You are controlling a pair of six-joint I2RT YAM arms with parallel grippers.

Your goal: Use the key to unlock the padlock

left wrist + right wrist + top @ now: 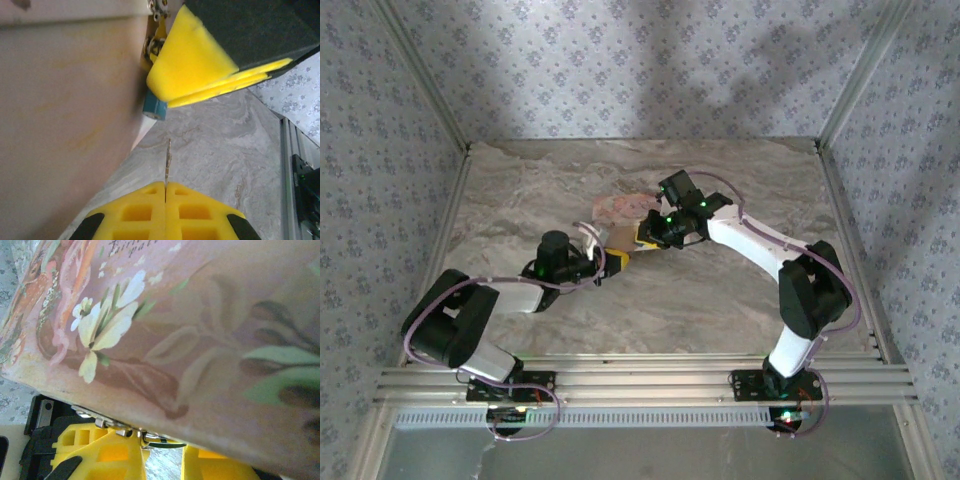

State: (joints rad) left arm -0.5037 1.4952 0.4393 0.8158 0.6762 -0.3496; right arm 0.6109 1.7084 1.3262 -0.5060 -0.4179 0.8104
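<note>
My left gripper (165,186) is shut on the key (168,162), whose thin pale blade sticks out edge-on from the closed yellow fingers. It points at the padlock (154,107), a small teal block a short way ahead, apart from the key. The padlock hangs at the edge of the pink box (65,100) and pokes out from under the right gripper's yellow fingers (192,60), which pinch it. In the right wrist view its dark shackle (167,444) runs through the box's metal hasp (107,422) above my right gripper (162,462). From above, both grippers (618,260) (645,235) meet at the box (625,208).
The pink flowered box (165,315) lies mid-table on the marble top (720,290). Patterned walls and aluminium rails (640,378) bound the table. Bare marble (225,150) lies below and right of the key.
</note>
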